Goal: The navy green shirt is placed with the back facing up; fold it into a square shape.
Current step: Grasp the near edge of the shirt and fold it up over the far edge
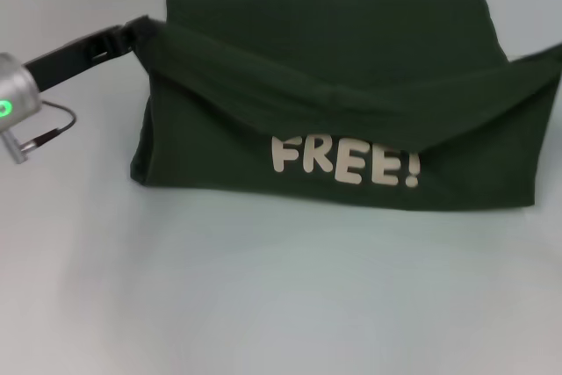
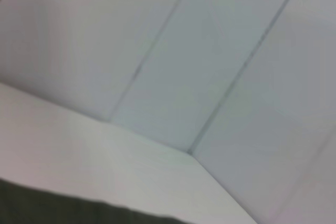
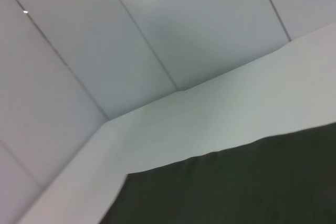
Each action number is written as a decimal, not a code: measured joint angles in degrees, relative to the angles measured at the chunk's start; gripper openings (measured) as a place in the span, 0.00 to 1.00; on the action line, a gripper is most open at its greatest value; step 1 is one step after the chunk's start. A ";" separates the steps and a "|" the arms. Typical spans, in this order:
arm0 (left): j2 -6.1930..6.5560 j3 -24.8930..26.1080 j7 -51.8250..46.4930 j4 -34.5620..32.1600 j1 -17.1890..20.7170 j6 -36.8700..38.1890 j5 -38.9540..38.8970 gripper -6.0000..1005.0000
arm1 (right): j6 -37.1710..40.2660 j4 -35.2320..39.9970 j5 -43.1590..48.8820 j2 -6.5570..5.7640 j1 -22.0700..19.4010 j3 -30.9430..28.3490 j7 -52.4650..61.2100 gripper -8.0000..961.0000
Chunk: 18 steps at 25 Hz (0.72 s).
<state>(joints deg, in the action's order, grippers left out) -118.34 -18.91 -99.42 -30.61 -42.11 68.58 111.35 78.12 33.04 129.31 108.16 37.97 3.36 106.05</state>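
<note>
The navy green shirt lies across the far half of the white table. Its near part is lifted and hangs as a drooping band between two raised corners. Below that band the white "FREE!" lettering shows on the turned-up side. My left gripper is at the upper left, its black fingers shut on the shirt's left raised corner. The right raised corner runs off the right edge of the head view, and my right gripper is out of view. Dark cloth also shows in the left wrist view and the right wrist view.
The white table stretches bare in front of the shirt. My left arm's silver wrist with a green light is at the far left edge. Both wrist views show a white panelled wall behind the table.
</note>
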 joint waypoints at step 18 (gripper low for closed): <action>-5.89 0.39 43.36 17.71 -6.53 -23.71 -29.88 0.04 | -38.89 -12.92 -15.05 4.75 8.00 13.52 -16.78 0.04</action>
<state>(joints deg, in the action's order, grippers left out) -124.23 -18.51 -56.06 -12.90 -48.65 44.87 81.47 39.22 20.12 114.26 112.91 45.97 16.88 89.27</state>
